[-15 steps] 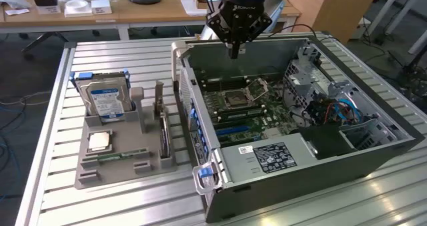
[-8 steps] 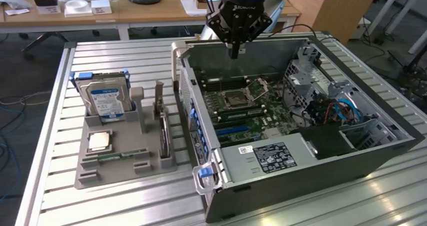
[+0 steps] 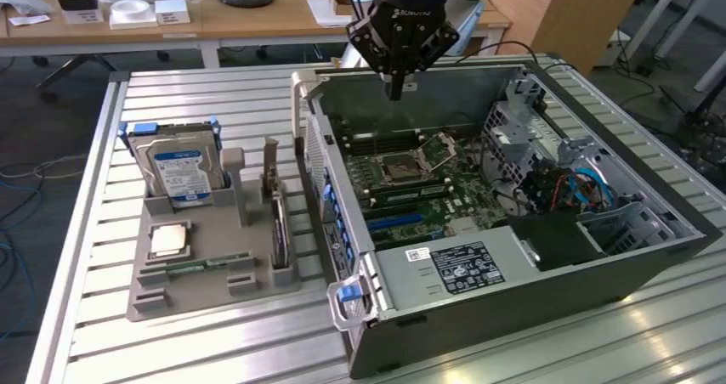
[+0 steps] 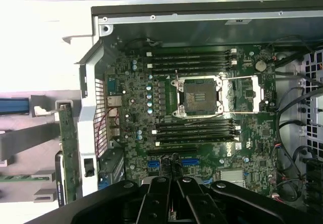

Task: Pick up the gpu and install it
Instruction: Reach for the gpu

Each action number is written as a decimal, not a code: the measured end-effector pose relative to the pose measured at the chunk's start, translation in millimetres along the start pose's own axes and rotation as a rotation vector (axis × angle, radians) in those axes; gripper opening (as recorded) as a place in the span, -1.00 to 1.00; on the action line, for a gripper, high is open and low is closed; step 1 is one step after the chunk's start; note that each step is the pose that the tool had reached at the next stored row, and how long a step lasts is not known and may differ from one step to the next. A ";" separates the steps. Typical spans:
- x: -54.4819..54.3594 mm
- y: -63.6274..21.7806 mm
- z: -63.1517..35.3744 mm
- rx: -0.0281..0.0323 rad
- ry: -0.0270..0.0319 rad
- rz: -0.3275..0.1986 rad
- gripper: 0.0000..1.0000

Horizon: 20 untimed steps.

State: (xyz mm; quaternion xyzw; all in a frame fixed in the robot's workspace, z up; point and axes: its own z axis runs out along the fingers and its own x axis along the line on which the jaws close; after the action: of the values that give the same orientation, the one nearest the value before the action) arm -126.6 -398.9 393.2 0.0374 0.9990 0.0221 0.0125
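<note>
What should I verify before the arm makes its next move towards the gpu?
1. The gpu stands on edge in the grey holder: ok.
2. The gripper carries nothing: ok.
3. Gripper positioned above the gpu: not ok; it hangs over the motherboard.
4. Jaws open for a grasp: not ok; they are shut.
5. The computer case is open, with the board exposed: ok.
</note>
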 end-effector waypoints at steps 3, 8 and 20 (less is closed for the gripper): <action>4.1 -0.3 0.0 -0.0001 -0.0001 0.000 -0.73; 10.7 -0.7 -0.1 -0.0002 -0.0001 0.000 -0.73; 21.3 -1.5 -0.2 -0.0001 -0.0001 0.000 -0.73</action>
State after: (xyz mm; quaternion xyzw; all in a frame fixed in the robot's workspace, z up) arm -147.9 -398.8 392.8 0.0374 0.9990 0.0221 0.0125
